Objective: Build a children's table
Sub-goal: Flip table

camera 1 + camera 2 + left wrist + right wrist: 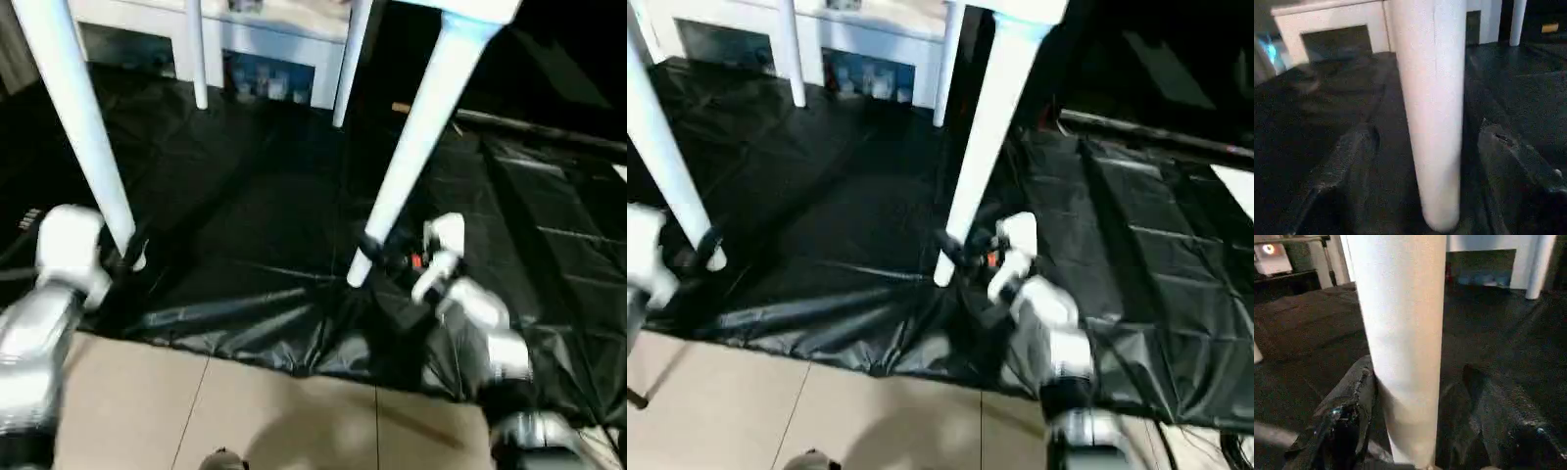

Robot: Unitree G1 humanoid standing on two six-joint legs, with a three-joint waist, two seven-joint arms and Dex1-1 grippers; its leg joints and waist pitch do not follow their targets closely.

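I see the children's table (460,10) standing upright on the black sheet (255,225), its four white legs planted, the white cabinet (255,39) behind it. My left gripper (1430,161) sits spread around the foot of the near left leg (83,127), both fingers clear of it. My right gripper (1415,401) straddles the near right leg (416,137), one finger (1352,396) just against it, the other apart.

White table legs (416,147) stand on a glossy black sheet (245,245) over a beige tiled floor (245,411), with a white cabinet (265,39) beyond the sheet, silver forearms (490,333), and black end effector fingers (1347,416).
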